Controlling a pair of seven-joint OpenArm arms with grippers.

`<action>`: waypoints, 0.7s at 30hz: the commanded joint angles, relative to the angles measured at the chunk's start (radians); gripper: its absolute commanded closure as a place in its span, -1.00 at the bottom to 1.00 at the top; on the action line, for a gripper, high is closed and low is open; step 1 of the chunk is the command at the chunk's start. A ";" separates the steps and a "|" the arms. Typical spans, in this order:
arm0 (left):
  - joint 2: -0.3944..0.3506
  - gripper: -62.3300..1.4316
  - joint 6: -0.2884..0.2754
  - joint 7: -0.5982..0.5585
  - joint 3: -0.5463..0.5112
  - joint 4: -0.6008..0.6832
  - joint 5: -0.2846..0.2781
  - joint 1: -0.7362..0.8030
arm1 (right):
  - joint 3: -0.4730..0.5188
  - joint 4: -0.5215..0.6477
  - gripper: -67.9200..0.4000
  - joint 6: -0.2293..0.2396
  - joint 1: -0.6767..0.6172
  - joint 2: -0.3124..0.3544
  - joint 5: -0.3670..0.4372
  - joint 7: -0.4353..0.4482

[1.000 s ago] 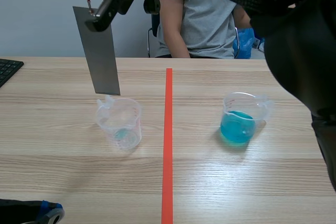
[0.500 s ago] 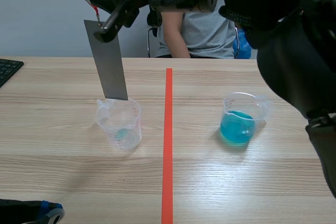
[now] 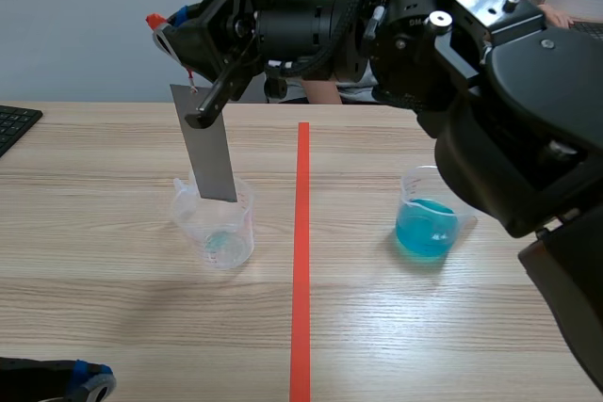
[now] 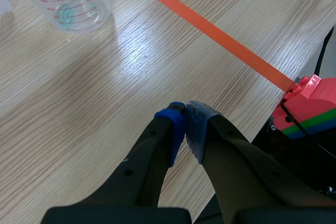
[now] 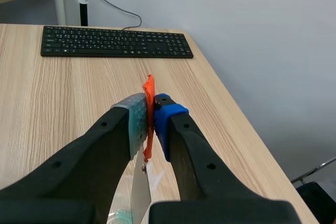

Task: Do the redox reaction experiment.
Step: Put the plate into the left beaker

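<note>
Left of the tape line point(image 3: 301, 261), a clear graduated cup point(image 3: 215, 223) stands upright on the surface point(image 3: 113, 308), with only a small teal trace at its bottom. Right of the line, a second clear cup point(image 3: 429, 218) with a spout holds blue liquid about halfway up. The cups are well apart.

The right arm comes in from the right and is stretched across above the left cup. Right end effector point(image 5: 149, 113) is pinched narrow on an orange-red tag point(image 5: 148, 85). A grey metal strip point(image 3: 209, 148) hangs from that tag, slightly tilted, with its lower end at the left cup's mouth. Can't tell if it's past the rim or touching the trace.

Left end effector point(image 4: 185, 129) sits low at the surface's near edge, pads pressed together, holding nothing. Keyboard point(image 5: 115, 41) is at the surface's left edge.
</note>
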 commanded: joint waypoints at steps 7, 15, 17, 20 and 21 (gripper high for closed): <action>0.003 0.86 0.002 -0.015 -0.003 0.013 -0.003 -0.005 | 0.000 -0.113 0.95 -0.003 0.025 -0.034 -0.095 0.131; 0.003 0.86 0.002 -0.015 -0.003 0.013 -0.003 -0.005 | 0.000 -0.242 0.95 -0.020 0.025 -0.053 -0.237 0.283; 0.003 0.86 0.002 -0.015 -0.003 0.013 -0.003 -0.005 | -0.003 -0.266 0.95 -0.039 0.025 -0.058 -0.274 0.305; 0.003 0.86 0.002 -0.015 -0.003 0.013 -0.003 -0.005 | -0.018 -0.283 0.95 -0.054 0.025 -0.058 -0.310 0.328; 0.003 0.86 0.002 -0.015 -0.003 0.013 -0.003 -0.005 | -0.023 -0.284 0.95 -0.054 0.025 -0.058 -0.321 0.328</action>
